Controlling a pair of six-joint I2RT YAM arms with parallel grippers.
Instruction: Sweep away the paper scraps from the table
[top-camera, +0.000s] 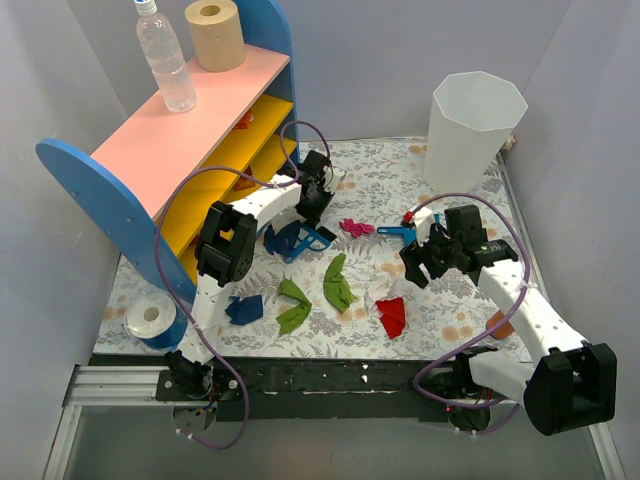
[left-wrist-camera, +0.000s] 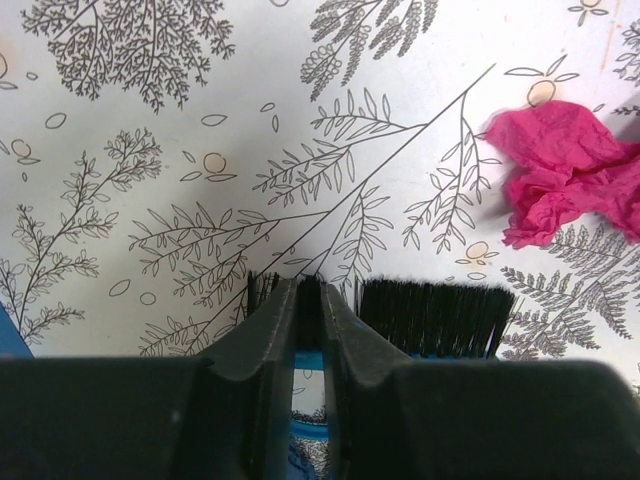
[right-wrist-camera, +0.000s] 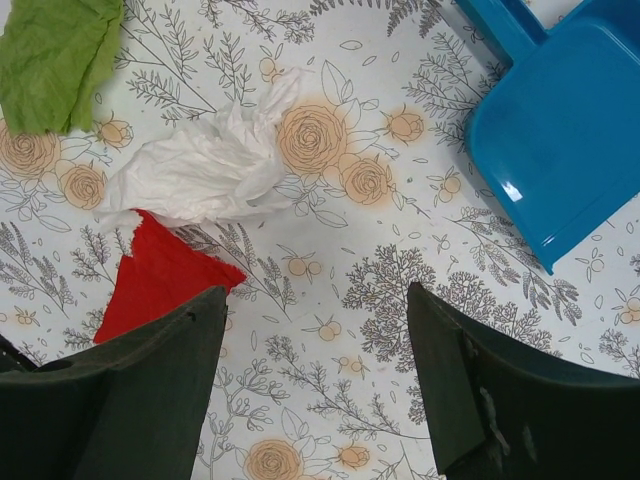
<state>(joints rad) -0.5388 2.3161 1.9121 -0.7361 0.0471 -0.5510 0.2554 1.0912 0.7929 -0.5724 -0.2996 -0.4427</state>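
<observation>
Here, two navy scraps (top-camera: 244, 308) (top-camera: 283, 240), one magenta scrap (top-camera: 355, 228)

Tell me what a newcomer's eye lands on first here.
Brightly coloured crumpled paper scraps lie scattered across the middle of the white, floral-clothed table. At their far side the left gripper pinches a small black-bristled blue hand brush, while the open right gripper hovers near a blue plastic dustpan.

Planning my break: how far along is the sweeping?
Nothing swept yet: the crumpled green, red, navy and magenta paper scraps all lie on the floral-cloth table. In hand: left gripper closed on the small blue black-bristled brush. Left: right gripper, open, hasn't taken the blue plastic dustpan; all sweeping remains.
</observation>
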